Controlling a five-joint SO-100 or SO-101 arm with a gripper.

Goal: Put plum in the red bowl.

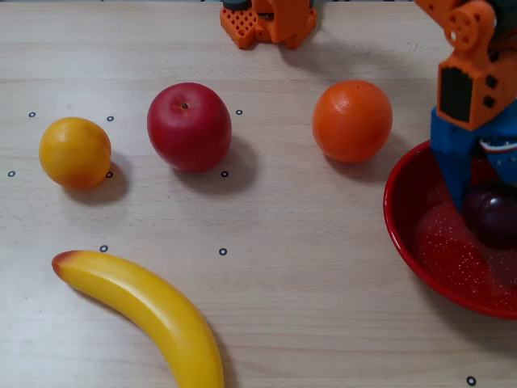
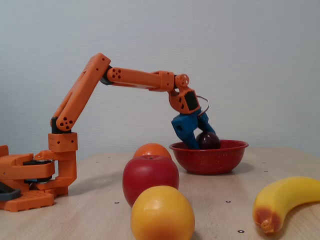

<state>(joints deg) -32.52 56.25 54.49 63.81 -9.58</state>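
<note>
The dark purple plum [image 1: 493, 214] [image 2: 208, 140] sits low inside the red bowl [image 1: 404, 212] [image 2: 210, 159] at the right of the overhead view, its top just above the rim in the fixed view. My blue-fingered gripper [image 1: 483, 208] [image 2: 202, 142] reaches down into the bowl and is shut on the plum; one blue finger [image 1: 451, 166] shows on the plum's left in the overhead view. Whether the plum touches the bowl's bottom I cannot tell.
An orange [image 1: 352, 120] lies just left of the bowl, a red apple [image 1: 189, 126] further left, a yellow-orange fruit [image 1: 75, 152] at far left, and a banana [image 1: 149, 311] in front. The arm's orange base [image 1: 268, 20] stands at the back edge.
</note>
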